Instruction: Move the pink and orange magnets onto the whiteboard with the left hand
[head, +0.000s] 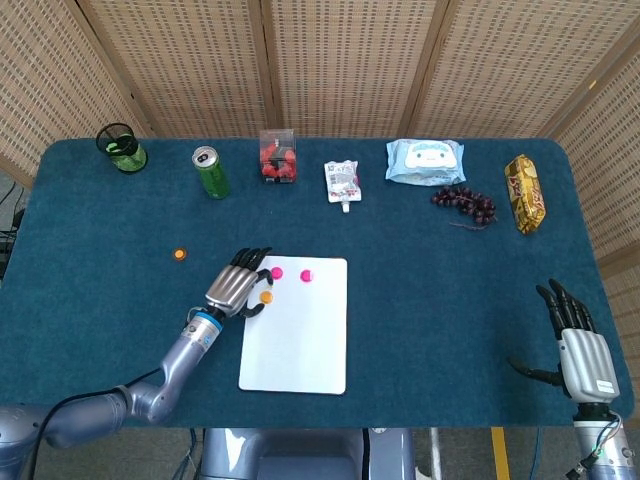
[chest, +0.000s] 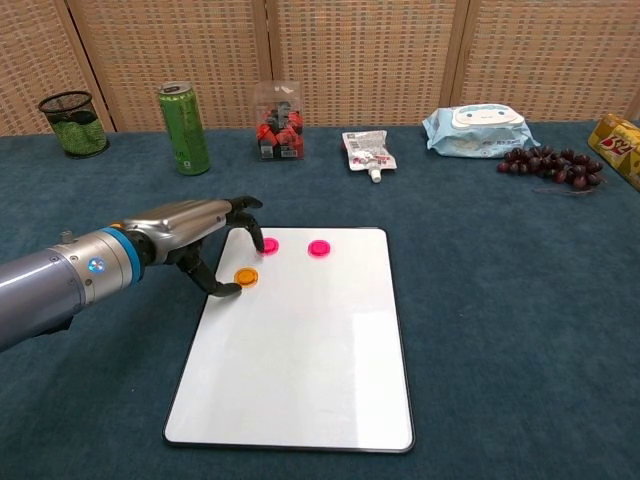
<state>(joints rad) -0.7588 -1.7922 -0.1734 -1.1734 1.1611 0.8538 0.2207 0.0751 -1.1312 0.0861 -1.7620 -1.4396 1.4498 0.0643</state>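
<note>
My left hand (chest: 205, 232) hangs over the far left corner of the whiteboard (chest: 310, 360), fingers curved and apart. An orange magnet (chest: 246, 276) lies flat on the board just right of my thumb tip. From the chest view it looks released, or at most barely touched; I cannot tell for sure whether a fingertip is in contact with it.

Two pink magnets sit on the board near its far edge: one (chest: 270, 245) right at my fingertips, the other (chest: 319, 248) a little further right. So the pink ones look done, and one orange one is on the board.

What is left, as I judge it: a second orange magnet (head: 179, 254) lies on the table (head: 420, 290), well to the left of the board. If it counts, I have to lift clear, reach left, pinch it and bring it over.

My right hand (head: 582, 345) is held above the near right corner of the table, fingers spread, holding nothing.
</note>
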